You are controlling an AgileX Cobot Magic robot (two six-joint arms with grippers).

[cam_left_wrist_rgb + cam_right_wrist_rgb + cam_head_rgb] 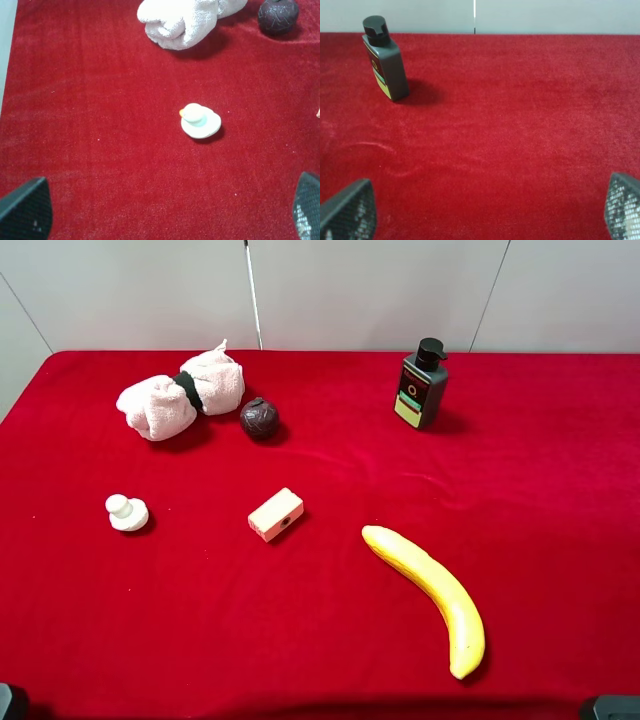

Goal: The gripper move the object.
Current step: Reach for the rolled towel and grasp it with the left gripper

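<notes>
Plainly your left gripper (165,212), spread wide and empty, is nearer: the pink towel (180,395) lies far-left on the table (560,540), beyond the white figure (127,512), its long axis roughly left-right.

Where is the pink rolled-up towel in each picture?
Exterior high: pink towel at the far left, beside the dark ball.
Left wrist: pink towel beyond the white figure, partly cut off, dark ball beside it.
Right wrist: not in it.
Shared landmark: the dark ball.
</notes>
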